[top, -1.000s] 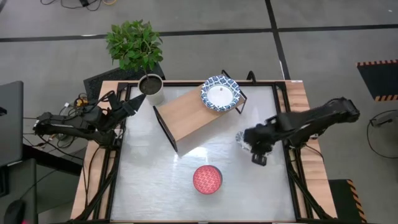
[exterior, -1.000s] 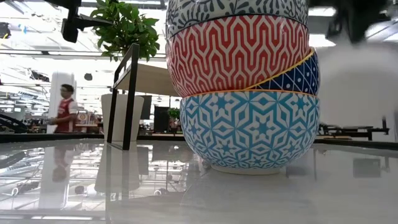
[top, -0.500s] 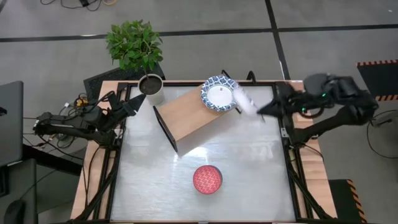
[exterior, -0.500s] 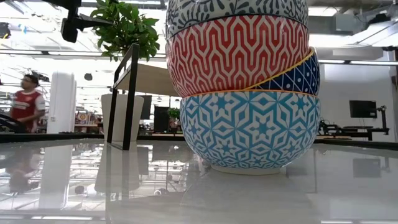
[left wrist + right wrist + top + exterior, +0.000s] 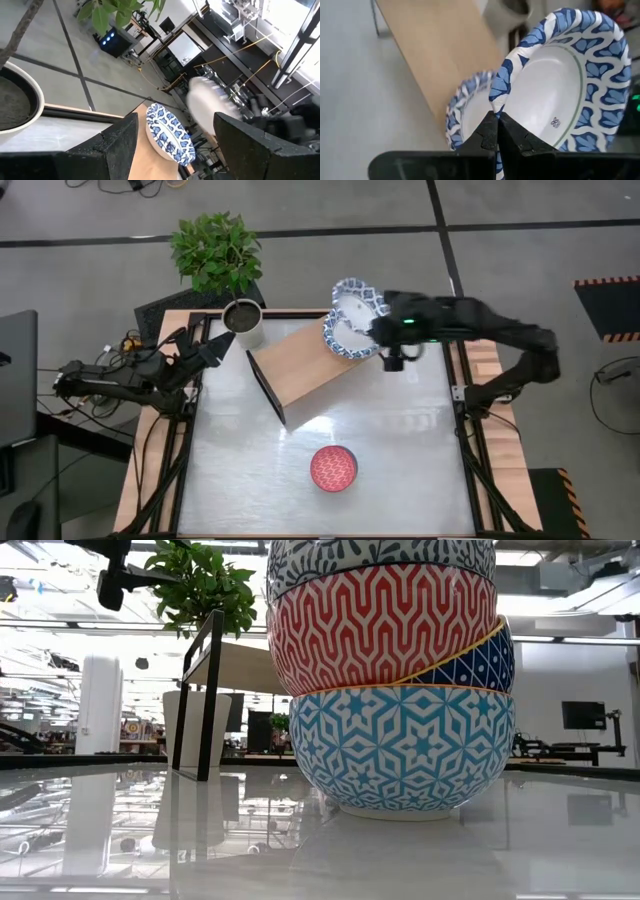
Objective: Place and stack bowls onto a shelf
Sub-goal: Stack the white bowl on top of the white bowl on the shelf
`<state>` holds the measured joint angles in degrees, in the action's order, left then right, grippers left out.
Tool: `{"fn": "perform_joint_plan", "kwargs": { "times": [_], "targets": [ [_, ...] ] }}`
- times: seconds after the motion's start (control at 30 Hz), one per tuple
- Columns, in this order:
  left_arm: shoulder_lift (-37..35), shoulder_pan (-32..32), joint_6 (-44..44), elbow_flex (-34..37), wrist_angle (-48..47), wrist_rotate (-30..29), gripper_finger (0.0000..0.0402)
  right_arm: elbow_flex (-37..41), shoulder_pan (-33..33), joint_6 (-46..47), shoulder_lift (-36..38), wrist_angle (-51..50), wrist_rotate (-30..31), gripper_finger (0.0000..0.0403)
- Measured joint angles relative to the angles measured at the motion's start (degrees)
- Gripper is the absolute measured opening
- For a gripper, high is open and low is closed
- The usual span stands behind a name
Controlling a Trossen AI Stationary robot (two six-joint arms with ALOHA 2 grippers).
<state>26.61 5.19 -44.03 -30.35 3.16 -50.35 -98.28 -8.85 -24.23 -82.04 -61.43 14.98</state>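
My right gripper [image 5: 378, 323] is shut on a wide blue-and-white bowl [image 5: 354, 298] and holds it tilted over the shelf's far right end. A second blue-and-white bowl [image 5: 345, 340] sits by its base on the shelf's wooden top [image 5: 300, 365]. In the right wrist view the held bowl [image 5: 560, 85] stands just in front of the shelved bowl [image 5: 467, 112]. A stack of small patterned bowls [image 5: 333, 468] stands on the table near its near edge, and fills the low view [image 5: 390, 680]. My left gripper [image 5: 175, 150] is open and waits by the table's far left corner. My right gripper pinches the held bowl's rim [image 5: 496, 102] between its two shut fingers, one on the patterned inside and one on the white outside. The fingers come slanting down from the table's right. The bowl is lifted clear and tilted steeply, its inside facing the gripper.
A white plant pot with dark soil [image 5: 243, 320] stands at the table's far left beside the shelf, with a leafy plant [image 5: 215, 250] behind it. The shelf's black legs [image 5: 205, 690] rise at its left end. Bare table lies between the shelf and the bowl stack.
My right gripper has risen from the table's right side and swung toward the far edge and left, to above the shelf's right end. The blue-and-white bowl has gone with it, lifted off the table and tipped up on edge over the shelved bowl.
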Motion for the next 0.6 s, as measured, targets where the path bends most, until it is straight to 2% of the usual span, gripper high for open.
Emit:
{"fn": "perform_joint_plan", "kwargs": {
  "times": [0.27,0.43,0.6],
  "targets": [
    [0.00,0.01,0.04,0.00,0.03,0.00,0.0246,0.04,-4.52,-0.59,-8.85,-5.19,-1.19,0.0028],
    [0.00,0.00,0.04,0.00,0.07,-0.01,0.0246,0.04,-4.82,-1.75,-9.25,-5.27,-4.46,0.0029],
    [0.00,0.00,0.04,0.00,0.09,-0.12,0.0246,0.02,-4.80,-0.40,-9.07,-5.64,-5.53,0.0061]
  ]
}}
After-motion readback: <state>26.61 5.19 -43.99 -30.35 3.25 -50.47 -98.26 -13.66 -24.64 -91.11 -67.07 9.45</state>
